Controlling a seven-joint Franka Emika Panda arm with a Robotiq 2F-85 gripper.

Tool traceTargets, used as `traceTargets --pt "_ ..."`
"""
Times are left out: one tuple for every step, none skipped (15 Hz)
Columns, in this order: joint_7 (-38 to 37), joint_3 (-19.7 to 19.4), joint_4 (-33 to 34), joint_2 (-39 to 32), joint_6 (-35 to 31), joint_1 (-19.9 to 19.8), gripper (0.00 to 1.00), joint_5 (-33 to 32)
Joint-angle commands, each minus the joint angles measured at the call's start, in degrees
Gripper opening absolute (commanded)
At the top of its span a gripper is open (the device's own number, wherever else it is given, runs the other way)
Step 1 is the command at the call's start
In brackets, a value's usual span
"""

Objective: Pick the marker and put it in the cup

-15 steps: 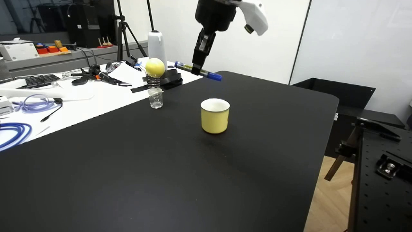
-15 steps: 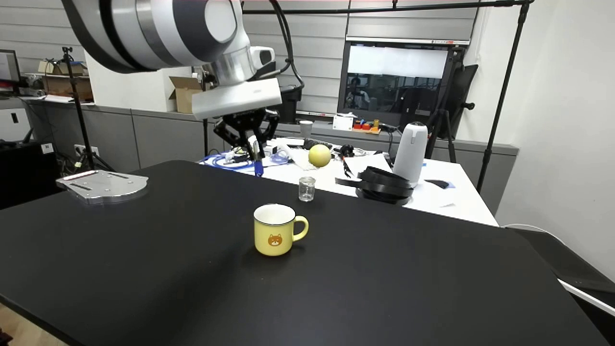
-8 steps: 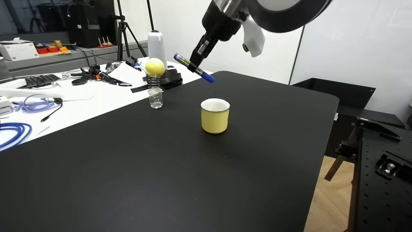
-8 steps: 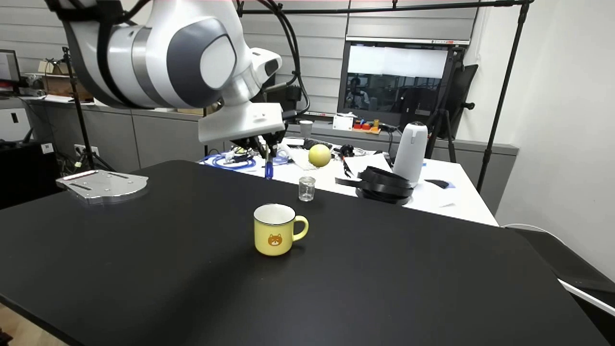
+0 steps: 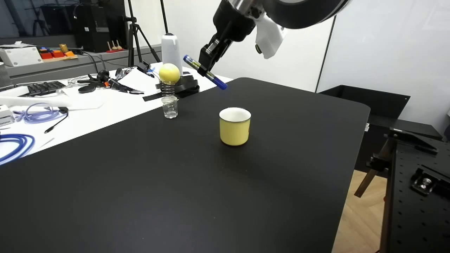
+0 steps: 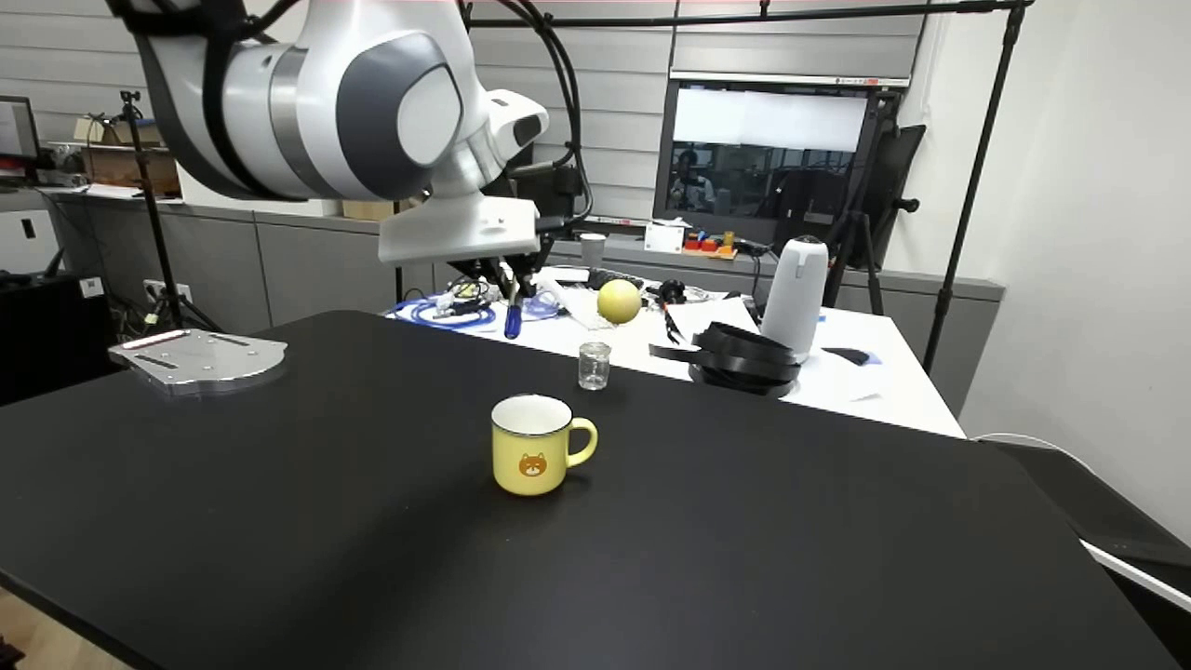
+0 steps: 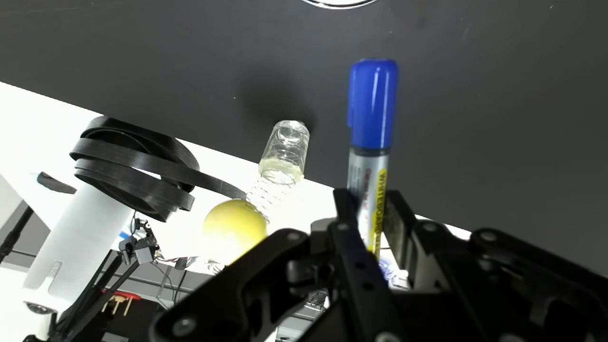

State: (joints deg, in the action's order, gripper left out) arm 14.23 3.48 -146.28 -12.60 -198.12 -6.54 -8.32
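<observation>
Pinching the whiteboard marker (image 7: 369, 161) around its middle, gripper (image 7: 368, 204) has black fingers (image 7: 344, 209) on both sides of the barrel. Marker is up in the air, well apart from the yellow mug (image 6: 530, 447), tilted, blue cap (image 7: 373, 104) end lower and pointing mug-ward. Wrist view: yellow strip (image 7: 380, 204) lettered WHITEBOARD on the barrel; only part of the mug's rim at the top edge. Mug stands upright on the black table (image 6: 651, 577): white inside, dark rim line, brown bear face (image 6: 532, 465), handle (image 6: 586, 440) to one side. Left of mug in an exterior view: clear jar (image 5: 170, 107), coil spring (image 5: 168, 90), yellow ball (image 5: 169, 73), lined up one above another; can't tell if joined. Same table, well apart from mug, on the side away from its handle: slotted metal plate (image 6: 200, 358). Beyond mug in an exterior view: white table (image 6: 898, 395) with black strap coil (image 6: 744, 361) and white cylindrical device (image 6: 797, 296). Far left of mug in an exterior view: keyboard (image 5: 45, 88), coiled blue cable (image 5: 24, 142). Robot arm (image 6: 386, 112) sits higher than mug in both exterior views.
</observation>
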Motion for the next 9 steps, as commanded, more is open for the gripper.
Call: traceTargets --pt "-4.08 4.34 1.52 -2.01 0.01 -5.10 0.05 -3.01" --pt "-4.52 5.52 1.48 -2.64 0.03 -6.45 0.05 -3.61" --pt "-4.95 6.98 1.39 -3.36 0.05 -8.07 0.05 -4.29" --pt "-5.56 8.15 1.27 -4.11 0.07 -9.49 0.05 -4.81" --pt "-5.69 9.27 1.34 -4.81 0.10 -10.91 0.05 -5.09" --pt "-5.98 10.17 1.33 -5.57 0.10 -12.26 0.05 -5.32" --pt "-5.40 10.34 1.42 -5.98 0.10 -12.96 0.05 -4.72" --pt "-5.10 10.95 1.53 -6.47 0.10 -14.10 0.05 -4.67" --pt "-4.43 11.10 1.85 -6.63 0.10 -14.87 0.05 -4.46"
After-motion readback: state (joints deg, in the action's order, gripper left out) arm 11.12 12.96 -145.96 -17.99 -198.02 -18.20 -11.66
